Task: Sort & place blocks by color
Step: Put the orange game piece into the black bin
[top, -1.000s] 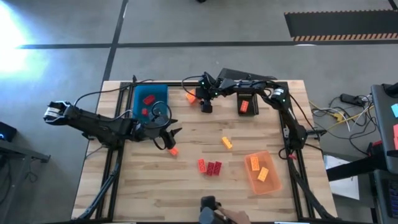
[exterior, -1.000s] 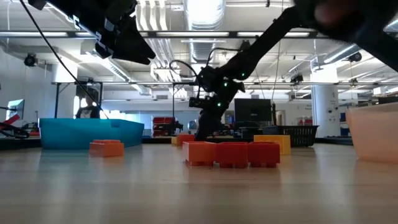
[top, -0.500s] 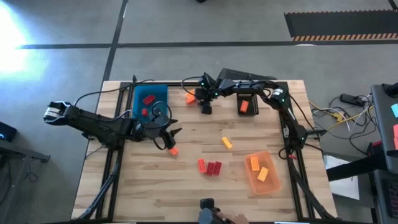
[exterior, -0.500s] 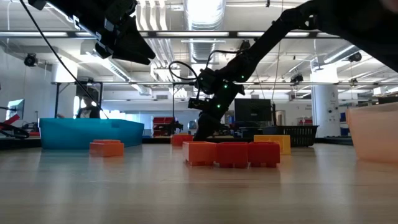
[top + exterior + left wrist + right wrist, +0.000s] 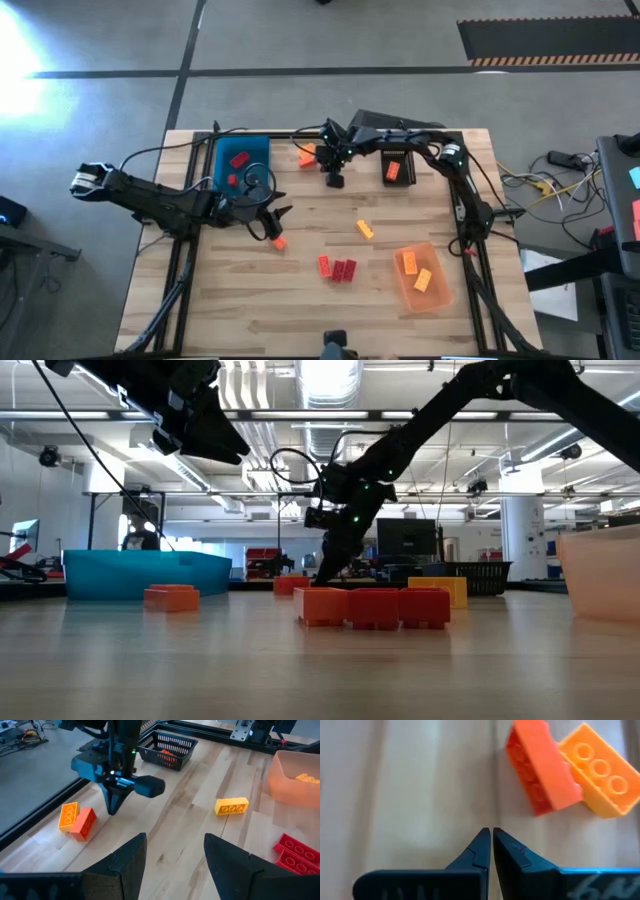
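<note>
Overhead, table-level and two wrist cameras, all sharing the table point(image 5: 300, 290).

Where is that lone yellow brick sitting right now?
In the high view, the yellow brick lies alone mid-table, between the red bricks and the black basket, up-left of the orange tray.

This is a robotics lab or industrial workshop. A pale wooden-plank bench point(image 5: 300, 290) on a black metal frame stands on a polished grey concrete floor point(image 5: 300, 35) marked with dark lines. At two o'clock lies a black mat with a hazard-striped edge point(image 5: 545, 40). Behind the bench, exposed ceiling ducts point(image 5: 330, 380), strip lights and distant workstations with monitors point(image 5: 405, 540) fill an open hall.
</note>
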Controlling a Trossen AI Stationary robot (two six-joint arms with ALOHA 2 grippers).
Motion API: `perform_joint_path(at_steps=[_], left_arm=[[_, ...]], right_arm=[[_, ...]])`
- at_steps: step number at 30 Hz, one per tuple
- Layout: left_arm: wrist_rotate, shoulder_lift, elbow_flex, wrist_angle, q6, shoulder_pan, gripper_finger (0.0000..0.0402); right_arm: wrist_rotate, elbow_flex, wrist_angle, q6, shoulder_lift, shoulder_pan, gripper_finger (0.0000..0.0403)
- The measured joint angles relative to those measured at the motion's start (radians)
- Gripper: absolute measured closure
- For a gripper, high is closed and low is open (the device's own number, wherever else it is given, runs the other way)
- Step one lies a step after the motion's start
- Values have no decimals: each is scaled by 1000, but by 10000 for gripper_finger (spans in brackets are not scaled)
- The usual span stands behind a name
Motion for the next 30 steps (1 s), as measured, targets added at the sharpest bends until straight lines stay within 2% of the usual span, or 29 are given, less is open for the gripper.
perform_joint_path(at_steps=[5, 14, 22, 30], left_arm=[[-4, 6, -25, 65, -68, -8, 219], [-1, 62, -138, 424, -72, -54, 219], [-1, 75, -136, 446, -69, -54, 219], [-1, 75, -139, 449, -76, -55, 219]], right_arm=[[-4, -5, -44, 14, -45, 41, 394], [1, -14, -34, 75, -82, 149, 394], [3, -18, 23, 76, -82, 241, 394], [4, -37, 126, 81, -82, 258, 394]])
